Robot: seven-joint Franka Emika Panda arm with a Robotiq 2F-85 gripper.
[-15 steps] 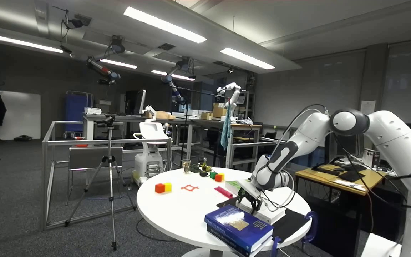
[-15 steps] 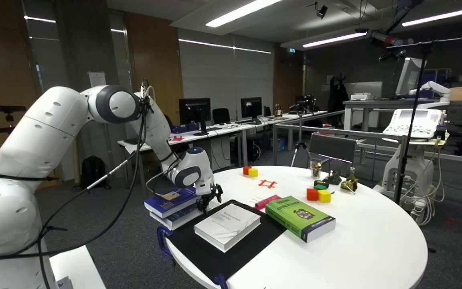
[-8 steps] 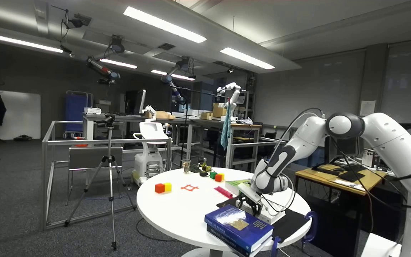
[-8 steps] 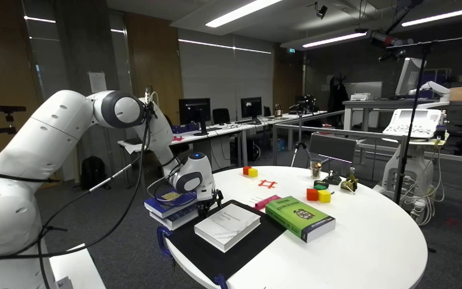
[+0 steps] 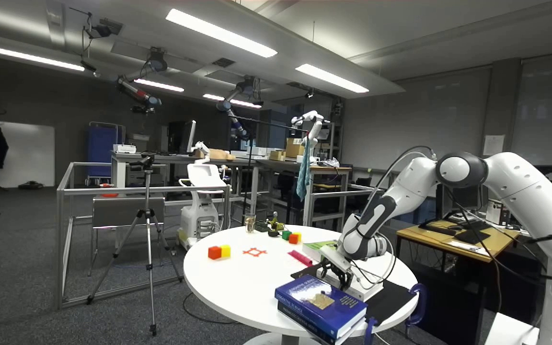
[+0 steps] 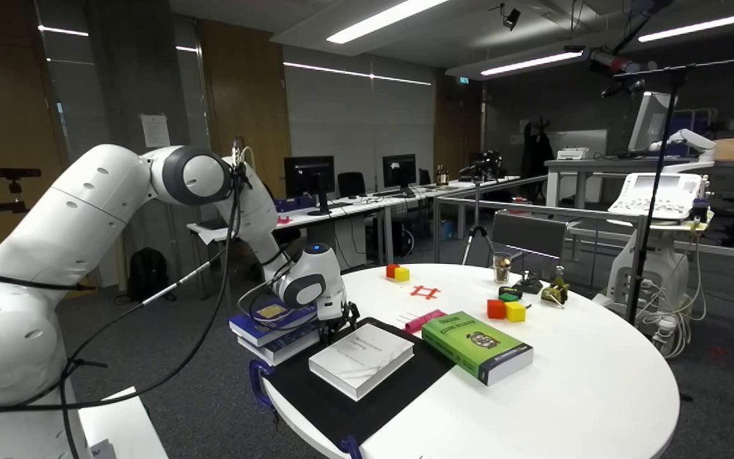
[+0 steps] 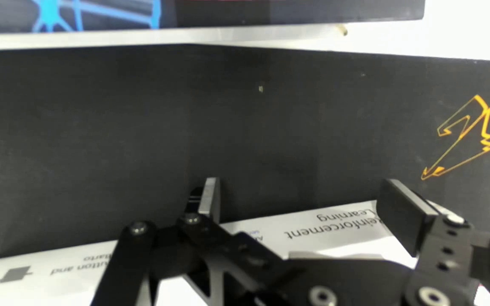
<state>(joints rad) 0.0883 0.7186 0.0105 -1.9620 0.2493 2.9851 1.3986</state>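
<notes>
A white table (image 6: 571,389) carries a black mat (image 6: 341,408) bearing a white book (image 6: 362,357).

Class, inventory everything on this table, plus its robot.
White book: 1, white, on mat
Mat: 1, black, on table
Stacked books: 2, blue, table edge
Green book: 1, green, by mat
Pink object: 1, pink, by green book
Cubes: 5, red, yellow, green, on table
Frame: 1, red, on table
Glass: 1, clear, on table
Small items: several, mostly dark, by glass
Clamps: 2, blue, table edge
Gripper: 1, black, open, near white book
Arm: 1, white-grey, over table
</notes>
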